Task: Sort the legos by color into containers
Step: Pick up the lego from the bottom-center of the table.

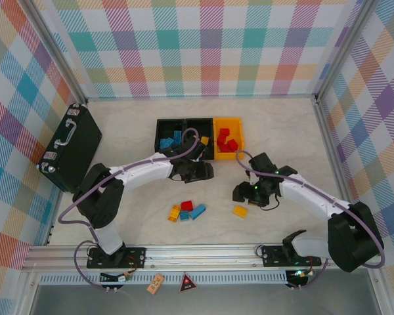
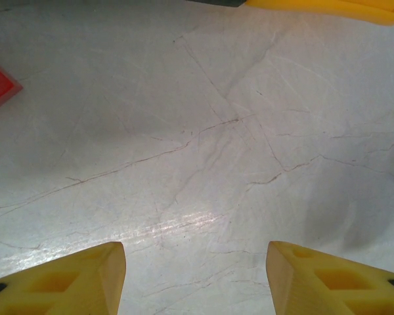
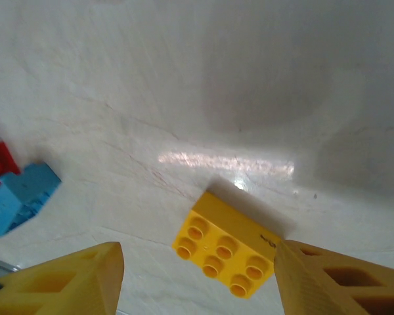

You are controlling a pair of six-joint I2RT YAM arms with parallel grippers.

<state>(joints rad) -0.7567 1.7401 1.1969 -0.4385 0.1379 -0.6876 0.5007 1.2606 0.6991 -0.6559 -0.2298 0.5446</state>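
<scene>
Three bins stand in a row at the back. The left black bin (image 1: 159, 125) holds blue legos (image 1: 171, 140), the middle black bin (image 1: 196, 125) holds a yellow one (image 1: 204, 140), and the yellow-orange bin (image 1: 231, 123) holds red ones (image 1: 226, 141). My left gripper (image 1: 197, 172) (image 2: 196, 252) is open over bare table just in front of the bins. My right gripper (image 1: 246, 193) (image 3: 197, 248) is open low over a loose yellow lego (image 3: 226, 252) (image 1: 240, 211), which lies between the fingers, close to the right one. An orange (image 1: 175, 213), a red (image 1: 186, 205) and two blue legos (image 1: 197, 212) lie clustered in front.
A black briefcase (image 1: 69, 147) with a handle lies at the left. A small card (image 1: 155, 283) and a red triangle (image 1: 187, 283) sit below the table's front rail. The yellow-orange bin's edge (image 2: 328, 8) shows at the top of the left wrist view.
</scene>
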